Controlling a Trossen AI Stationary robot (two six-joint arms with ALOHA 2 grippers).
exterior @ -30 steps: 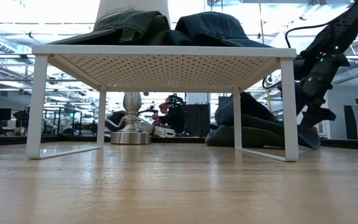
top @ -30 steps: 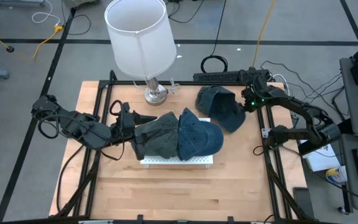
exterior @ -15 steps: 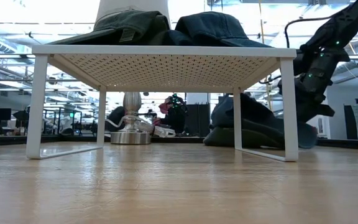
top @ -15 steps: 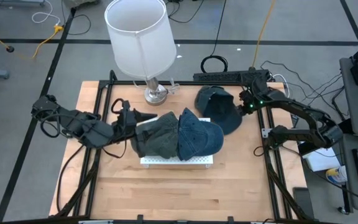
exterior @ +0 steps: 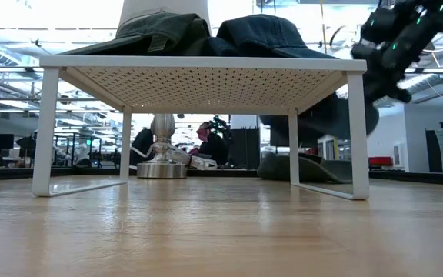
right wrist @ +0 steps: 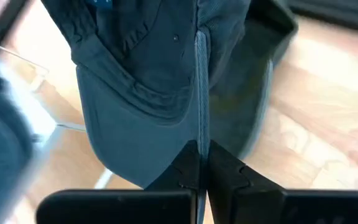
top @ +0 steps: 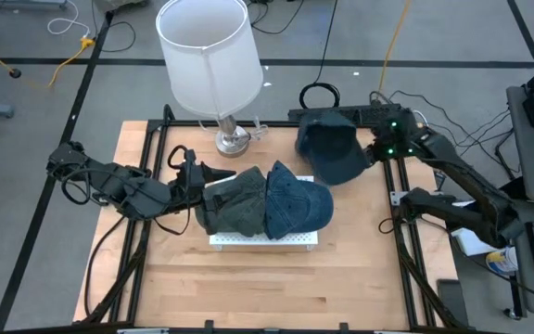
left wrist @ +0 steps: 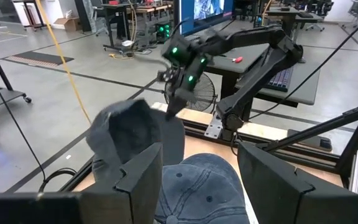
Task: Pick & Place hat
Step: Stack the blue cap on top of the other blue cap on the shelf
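At the table's far right, my right gripper (top: 372, 153) is shut on a dark blue hat (top: 327, 148) and holds it above the wood. A second dark hat (exterior: 306, 166) lies on the table beneath it. A grey hat (top: 233, 199) and a blue denim hat (top: 297, 204) rest side by side on the white perforated rack (top: 248, 239). My left gripper (left wrist: 197, 180) stands open at the rack's left far corner, beside the grey hat, with nothing between its fingers. My right gripper pinches the dark blue hat's edge (right wrist: 201, 127) between its two fingers, coming from the table's right side. The hat (exterior: 321, 115) hangs from the fingers, lifted clear of the table and of the hat under it.
A white-shaded lamp (top: 207, 56) stands on its metal base (top: 233, 141) at the far edge, left of the lifted hat. Black frame rails (top: 401, 232) run along both table sides. Cables and a power strip (top: 336, 114) lie beyond the far edge. Bare wood (top: 267, 288) lies near the front.
My right gripper has shut on the dark blue hat at the far right and risen, moving a little toward the far edge. The hat has come up off the hat beneath it and now hangs clear.
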